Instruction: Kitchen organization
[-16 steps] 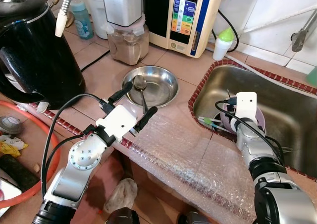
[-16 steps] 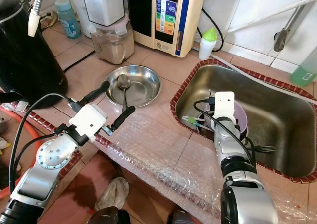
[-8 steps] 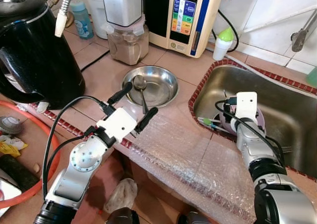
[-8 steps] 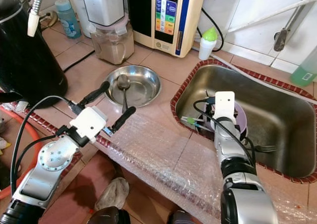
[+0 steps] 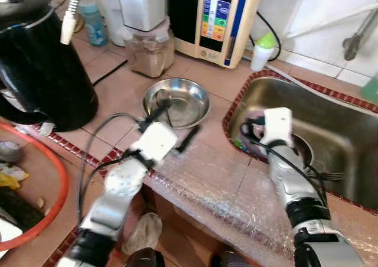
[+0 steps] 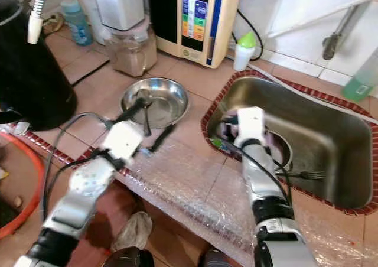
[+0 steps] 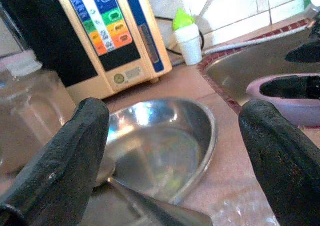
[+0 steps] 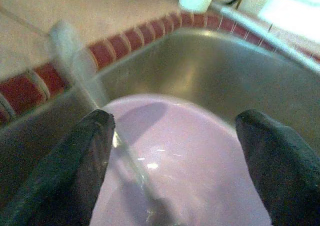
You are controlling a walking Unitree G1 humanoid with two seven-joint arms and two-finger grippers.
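The lilac bowl sits in the steel sink, toward the sink's near-left corner, with a clear-handled utensil lying across it, and the right hand hangs just above it with its two black fingers spread wide and nothing between them. Compared with half a second ago the whole picture has swung and blurred, so the head has moved; beyond that, the right wrist has shifted toward the sink's left wall, and the left arm has moved to the right over the worktop. The left hand is now close to the stainless dish, fingers apart on either side of its near rim, gripping nothing. A metal spoon rests inside that dish by the left finger. A fork lies further along the sink floor, well apart from the bowl. Judging from this, both arms are closing on their targets at once: neither grasp has begun, so the organising is still at an early reach stage, and the right hand looks lined up over the bowl.
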